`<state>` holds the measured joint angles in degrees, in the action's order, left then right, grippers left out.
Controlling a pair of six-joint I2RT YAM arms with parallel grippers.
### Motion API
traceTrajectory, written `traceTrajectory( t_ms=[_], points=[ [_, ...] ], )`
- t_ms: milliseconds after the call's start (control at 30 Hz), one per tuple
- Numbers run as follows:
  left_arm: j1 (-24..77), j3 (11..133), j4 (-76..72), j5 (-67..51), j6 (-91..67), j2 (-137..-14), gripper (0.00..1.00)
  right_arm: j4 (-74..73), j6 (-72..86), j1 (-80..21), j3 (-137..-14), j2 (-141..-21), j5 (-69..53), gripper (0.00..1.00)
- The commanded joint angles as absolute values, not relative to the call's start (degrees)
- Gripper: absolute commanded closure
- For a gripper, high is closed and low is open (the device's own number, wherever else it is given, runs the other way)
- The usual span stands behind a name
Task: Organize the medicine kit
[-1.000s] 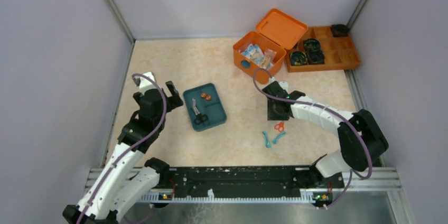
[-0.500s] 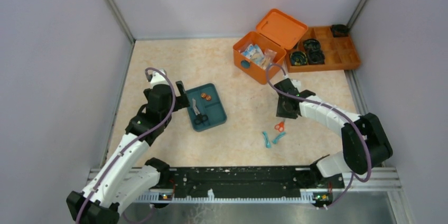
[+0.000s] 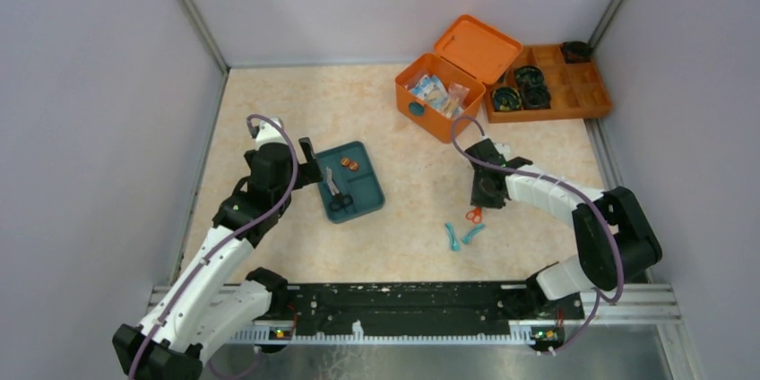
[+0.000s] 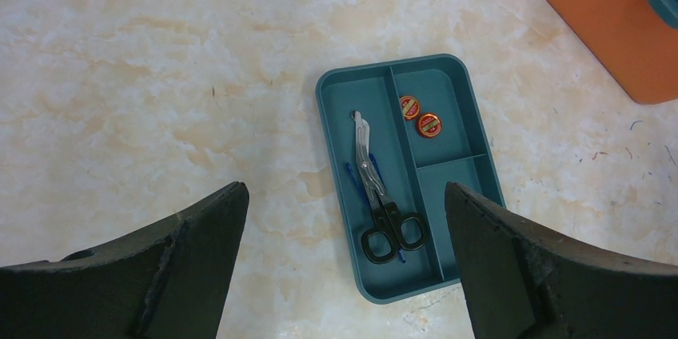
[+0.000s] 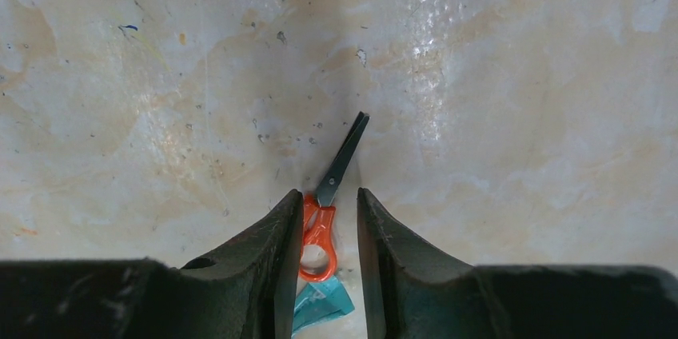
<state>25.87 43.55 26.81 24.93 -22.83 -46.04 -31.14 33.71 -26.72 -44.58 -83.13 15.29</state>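
The medicine kit [image 3: 421, 93], an orange box, stands open at the back right with its lid [image 3: 478, 47] swung back and packets inside. My right gripper [image 3: 485, 197] [image 5: 329, 199] is down at the tabletop, jaws narrow, straddling the orange handles of small scissors [image 3: 474, 214] [image 5: 320, 231]. The left finger touches the handle and a gap shows at the right finger. My left gripper [image 3: 306, 159] [image 4: 344, 195] hangs wide open above the left edge of the teal tray [image 3: 369, 190] [image 4: 456, 195], holding nothing.
The teal tray holds black-handled scissors [image 4: 376, 195] and two round orange items [image 4: 420, 115]. Two teal pieces [image 3: 462, 236] [image 5: 320, 303] lie just near of the orange scissors. A flat orange divided tray [image 3: 574, 93] with black items sits right of the kit.
The right gripper has moved toward the orange scissors, lowered over them and narrowed its jaws. The left arm reached toward the teal tray, then held still.
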Motion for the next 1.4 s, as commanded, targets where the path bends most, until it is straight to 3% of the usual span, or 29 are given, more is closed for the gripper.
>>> traceTrajectory(
  t_ms=[0, 333, 800, 1367],
  points=[
    [25.57, 43.11, 25.48, 24.22, -22.32, -45.85, 0.01, -29.62, 34.44, -25.92, -43.59, -83.74, 14.71, 0.7],
    [25.55, 43.1, 25.55, 24.47, -22.41, -45.55, 0.01, -26.41, 32.88, -25.11, -43.86, -86.75, 11.52, 0.75],
    [25.53, 43.09, 25.59, 24.63, -22.5, -45.66, 0.01, -24.36, 26.69, -25.32, -49.9, -91.41, 5.98, 1.0],
    [25.59, 43.16, 25.86, 25.18, -22.67, -45.74, 0.01, -27.09, 24.94, -28.19, -61.73, -94.64, 5.83, 1.0]
  ],
)
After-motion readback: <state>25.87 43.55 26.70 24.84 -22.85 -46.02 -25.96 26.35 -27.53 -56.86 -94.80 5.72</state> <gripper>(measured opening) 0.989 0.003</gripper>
